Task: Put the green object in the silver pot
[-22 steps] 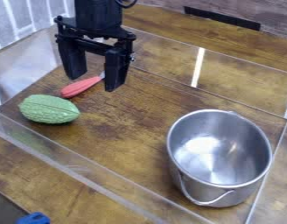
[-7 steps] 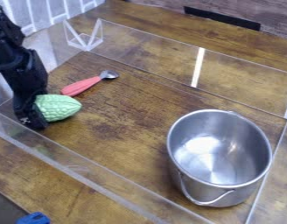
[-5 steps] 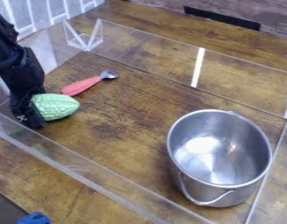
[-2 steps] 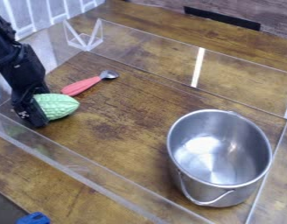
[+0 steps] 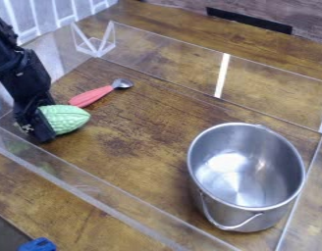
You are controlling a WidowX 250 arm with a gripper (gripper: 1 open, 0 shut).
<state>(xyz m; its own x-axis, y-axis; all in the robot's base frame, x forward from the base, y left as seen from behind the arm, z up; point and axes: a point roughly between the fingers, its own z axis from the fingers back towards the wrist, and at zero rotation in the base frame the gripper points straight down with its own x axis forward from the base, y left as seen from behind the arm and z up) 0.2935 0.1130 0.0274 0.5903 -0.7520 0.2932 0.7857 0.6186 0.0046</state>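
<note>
The green object (image 5: 66, 120), a ridged light-green toy vegetable, lies on the wooden table at the far left. My black gripper (image 5: 32, 125) has come down over its left end, with one finger on each side, and looks closed on it. The object still rests on the table. The silver pot (image 5: 245, 176) stands upright and empty at the lower right, well apart from the gripper, with its wire handle hanging at the front.
A spoon with a red handle (image 5: 90, 95) lies just behind the green object. A clear plastic wall (image 5: 111, 201) runs along the front and left of the work area, and a white strip (image 5: 222, 75) is at the back.
The gripper went from high over the spoon down to the far left, at the green object's left end. Over the last second it barely moved, and its fingers drew in on the object.
</note>
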